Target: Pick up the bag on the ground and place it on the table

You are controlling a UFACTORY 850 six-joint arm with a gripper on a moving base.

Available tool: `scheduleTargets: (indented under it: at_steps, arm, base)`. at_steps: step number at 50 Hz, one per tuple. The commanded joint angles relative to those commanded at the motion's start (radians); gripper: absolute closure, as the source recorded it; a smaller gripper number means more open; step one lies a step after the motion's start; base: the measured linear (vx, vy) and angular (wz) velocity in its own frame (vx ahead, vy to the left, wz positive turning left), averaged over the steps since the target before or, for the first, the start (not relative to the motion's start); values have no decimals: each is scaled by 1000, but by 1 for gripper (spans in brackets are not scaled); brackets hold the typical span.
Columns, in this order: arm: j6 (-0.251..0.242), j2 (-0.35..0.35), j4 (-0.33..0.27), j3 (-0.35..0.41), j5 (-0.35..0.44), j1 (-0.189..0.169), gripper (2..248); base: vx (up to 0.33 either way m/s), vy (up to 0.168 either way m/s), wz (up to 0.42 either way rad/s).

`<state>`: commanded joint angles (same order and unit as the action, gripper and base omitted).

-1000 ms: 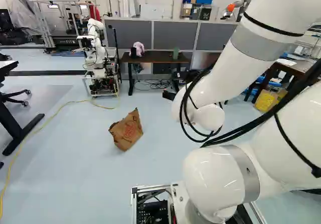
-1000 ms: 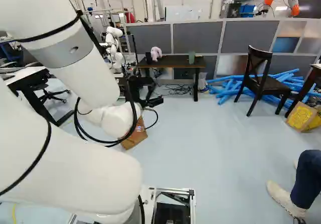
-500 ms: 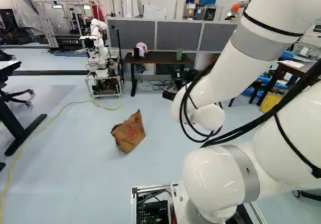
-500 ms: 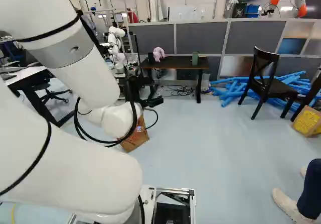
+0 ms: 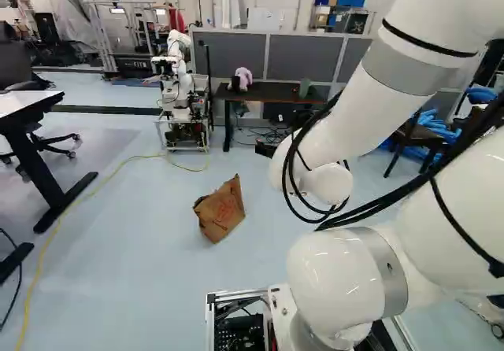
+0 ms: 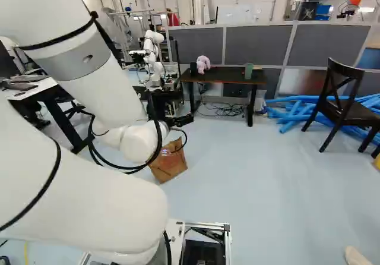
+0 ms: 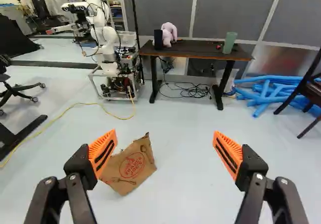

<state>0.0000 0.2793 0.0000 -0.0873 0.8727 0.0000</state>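
Got claw (image 7: pixel 164 144) spread wide, 2 fingers (image 7: pixel 104 152) well apart, nothing held. Brown paper bag (image 7: pixel 136 168) on floor (image 7: pixel 175 204), ahead of claw but off-centre, toward yellow cable (image 7: pixel 75 105) side, partly hidden by 1 finger. Not btwn the 2 in any usable way.

Prob. still-to-do: whole pickup. Must line up on bag, then go down & fwd. Next, swing toward cable side to centre it, stay wide, drop low.

Looks thin, creased, soft-walled; likely light if empty. Can't tell re: contents. Should crumple under squeeze rather than slip, w/ dry paper giving decent grip. Could tear if yanked, or skid on smooth floor if nudged by 1 finger. Best hold: rumpled upper part near peaked corner, 1 finger each side, firm pinch thru several layers. Avoid pinching a single thin flap.

For set-down, use desk (image 7: pixel 198 47) beyond bag, next to another robot (image 7: pixel 106 38). Aim for middle, btwn pink plush toy (image 7: pixel 169 31) and green cup (image 7: pixel 229 42); might knock either if swung wide. Lift well above desk edge first.
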Motion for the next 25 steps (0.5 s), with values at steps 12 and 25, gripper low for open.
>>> scheduleTargets:
  at_steps: [12,25]
  arm:
    - [0,0,0,0,0,0,3]
    - [0,0,0,0,0,0,3]
  base:
    - [119,134,169]
    - [114,94,-7]
